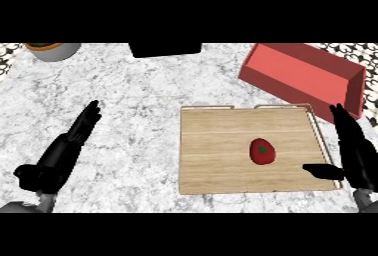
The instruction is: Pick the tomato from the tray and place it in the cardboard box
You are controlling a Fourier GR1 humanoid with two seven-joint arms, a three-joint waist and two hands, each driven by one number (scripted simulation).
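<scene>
Nothing of the task is done yet, judging by how things lie. On the marble surface [148,100] the wooden tray [221,165] sits near the middle, and the red cardboard box [303,75] stands tilted just beyond its far right corner. The left hand [63,150] rests well left of the tray, fingers straight. The right hand [353,155] hovers over the tray's right rim, fingers spread, thumb pointing toward the tomato [263,151], which lies untouched on the tray. Grasp, lift and placing all remain.

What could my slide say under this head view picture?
Tomato waits on tray; open right hand beside it.
</scene>
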